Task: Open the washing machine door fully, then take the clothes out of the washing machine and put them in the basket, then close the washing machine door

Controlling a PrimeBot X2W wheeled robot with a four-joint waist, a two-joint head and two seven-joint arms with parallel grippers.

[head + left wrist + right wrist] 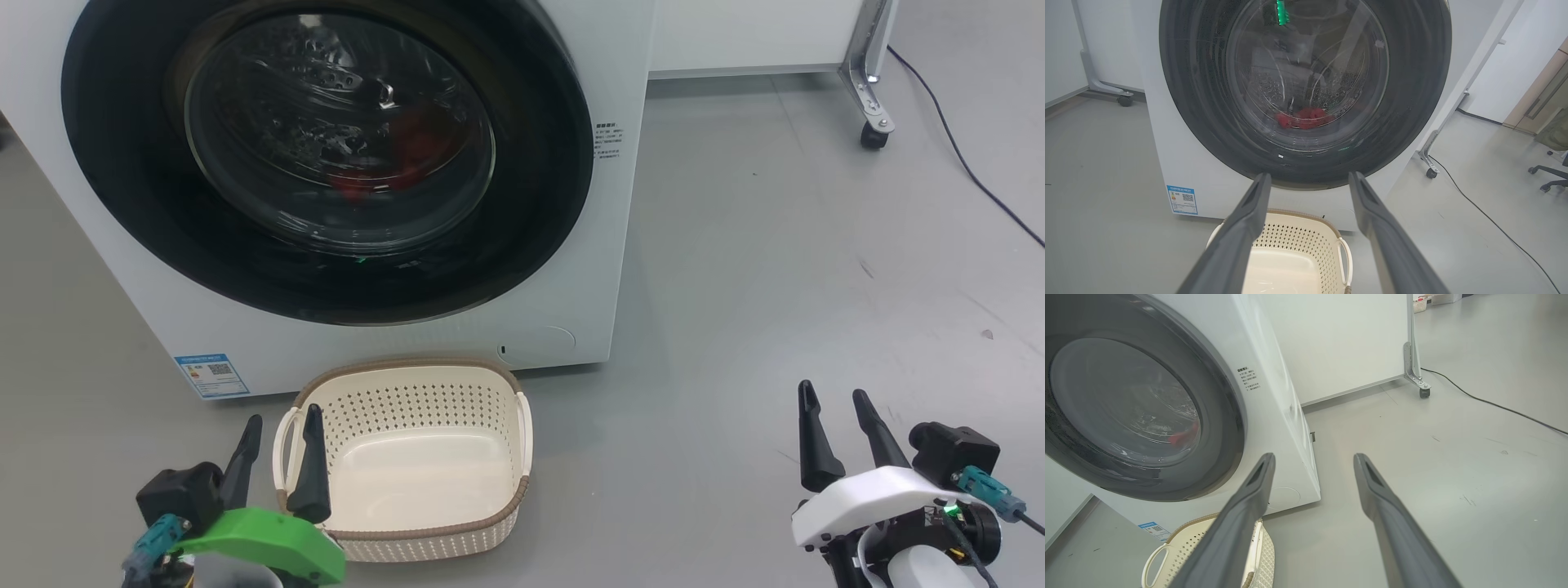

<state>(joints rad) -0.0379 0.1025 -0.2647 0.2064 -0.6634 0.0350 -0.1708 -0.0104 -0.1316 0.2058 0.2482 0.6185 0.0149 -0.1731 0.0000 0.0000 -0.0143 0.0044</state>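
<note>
Black washing machine door shut at upper left; my left gripper, open like my right gripper, is nearer.

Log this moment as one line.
door: shut | clothes: in drum | basket: empty, by washer | left gripper: jaws open | right gripper: jaws open

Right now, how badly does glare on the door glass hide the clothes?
Head view: reflections streak the washing machine door, the clothes a dim red smudge. Left wrist view: green light reflected up top, red shows clearest. Right wrist view: pale sheen, little red visible.
</note>
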